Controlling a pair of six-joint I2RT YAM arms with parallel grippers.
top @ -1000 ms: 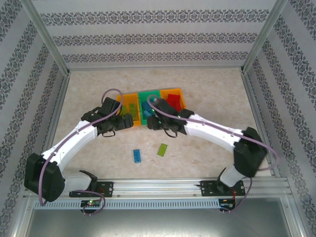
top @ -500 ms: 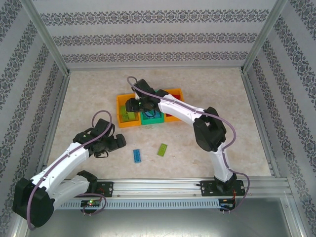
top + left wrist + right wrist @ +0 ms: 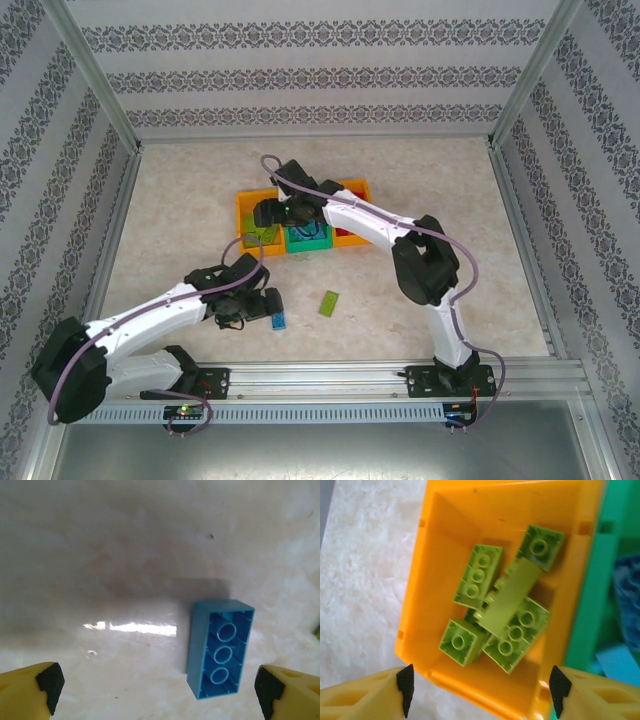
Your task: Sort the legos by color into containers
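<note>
A blue lego (image 3: 220, 647) lies studs-down on the table between the fingers of my left gripper (image 3: 157, 687), closer to the right finger. That gripper is open and apart from the brick. From above, my left gripper (image 3: 265, 308) hovers at the blue lego (image 3: 278, 320), and a lime lego (image 3: 328, 303) lies to its right. My right gripper (image 3: 482, 690) is open and empty above the left orange container (image 3: 445, 540), which holds several lime legos (image 3: 512, 600). The green container (image 3: 600, 605) beside it holds blue legos (image 3: 625, 595).
The three containers sit in a row at mid-table: left orange (image 3: 243, 215), green (image 3: 310, 243), right orange (image 3: 358, 188). My right arm (image 3: 420, 260) arches over the right one. Metal frame rails (image 3: 120, 230) border the table on both sides.
My left arm swung from the left orange container down to the blue lego on the table. My right arm moved from the green container to above the left orange one.
</note>
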